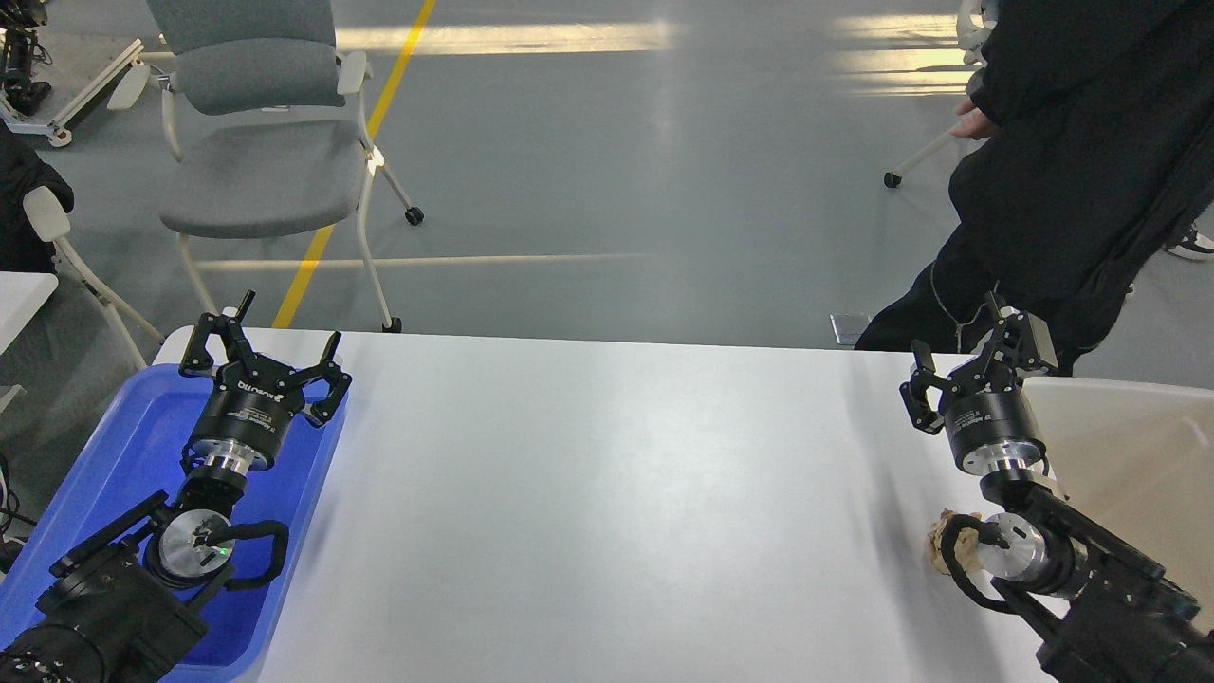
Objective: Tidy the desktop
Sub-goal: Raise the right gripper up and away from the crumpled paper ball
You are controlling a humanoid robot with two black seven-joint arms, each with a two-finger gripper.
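Jaws on both sides spread wide, nothing held: left gripper [263, 353] above the far end of the blue tray [123, 446], right gripper [967, 365] by the far-left corner of the cream bin [1129, 455]. Desktop [607, 493] spans between tray and bin, bare across its middle. Crumpled tan paper [950, 548] lies on it at right, partly hidden by the right arm.

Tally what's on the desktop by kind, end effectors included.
Blue plastic tray: 1
Cream-white bin: 1
Crumpled brown paper wad: 1, partly hidden by the right arm
End effectors: 2, left end effector and right end effector, both open
Total: 5, all on or over the desktop
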